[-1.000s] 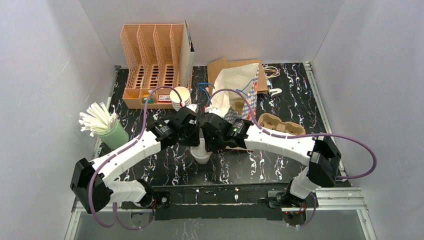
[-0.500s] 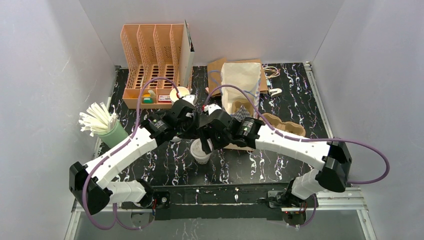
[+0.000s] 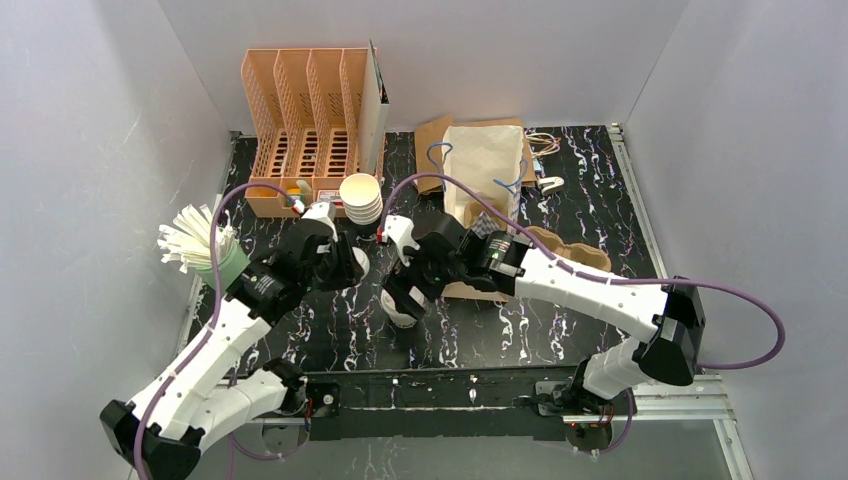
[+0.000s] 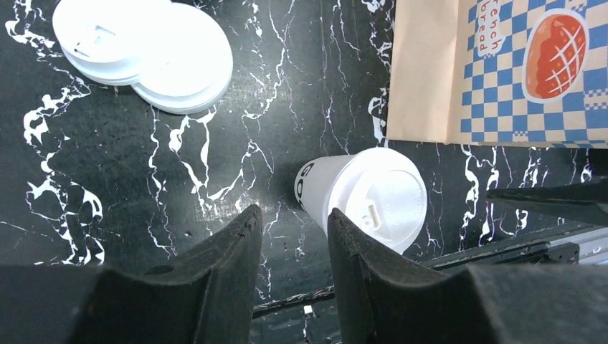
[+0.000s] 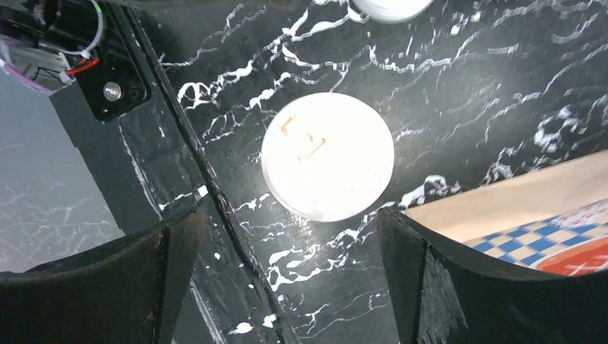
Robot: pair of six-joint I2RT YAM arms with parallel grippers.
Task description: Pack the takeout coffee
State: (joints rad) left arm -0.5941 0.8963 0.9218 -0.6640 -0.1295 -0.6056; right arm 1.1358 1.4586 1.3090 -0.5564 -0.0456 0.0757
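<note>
One takeout coffee cup [image 4: 373,197], white with its white lid on, stands upright on the black marbled table. From straight above, the right wrist view shows its lid [image 5: 328,155]. My right gripper [image 5: 287,215] hovers just over it, open wide, touching nothing. In the top view the cup [image 3: 399,314] peeks out below the right gripper [image 3: 403,292]. My left gripper [image 3: 350,266] is off to the cup's left. Its jaws [image 4: 294,215] stand partly apart with only table between them. The brown pulp tray [image 3: 575,250] lies right of the cup, partly under the right arm.
A stack of loose white lids [image 3: 360,197] sits behind the left gripper. A tan paper bag [image 3: 485,160] with a blue checked print stands upright at the back. An orange desk organizer [image 3: 305,130] stands back left. A green cup of white straws [image 3: 222,265] stands at the left edge.
The right gripper opened wide and rose higher above the lidded cup. The left arm drew back to the left, away from the cup.
</note>
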